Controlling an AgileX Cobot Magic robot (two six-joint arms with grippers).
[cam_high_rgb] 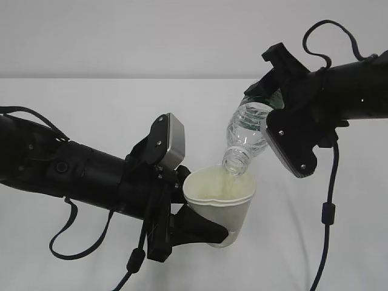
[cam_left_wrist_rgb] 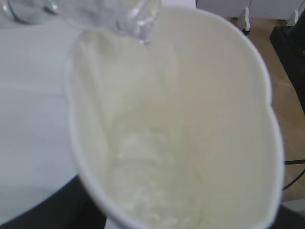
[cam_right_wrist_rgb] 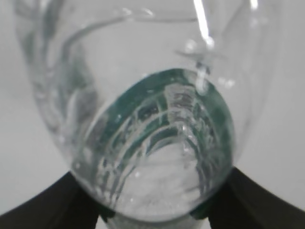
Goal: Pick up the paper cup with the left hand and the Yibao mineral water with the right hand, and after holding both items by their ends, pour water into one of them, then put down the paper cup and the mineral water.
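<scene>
At lower centre we see the left hand (cam_high_rgb: pixel 203 233) clamping the small white tapered paper cup (cam_high_rgb: pixel 221 203), its side partly hidden by black fingers. Above right, the right hand (cam_high_rgb: pixel 276 130) grips the clear ribbed Yibao mineral water (cam_high_rgb: pixel 247 138), tilted mouth-down over the rim; its green label is mostly hidden.

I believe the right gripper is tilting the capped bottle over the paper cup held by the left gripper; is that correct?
Not quite: the bottle has no cap; the exterior view shows its open mouth over the paper cup. The right gripper does tilt it, and the left gripper holds the cup.
</scene>
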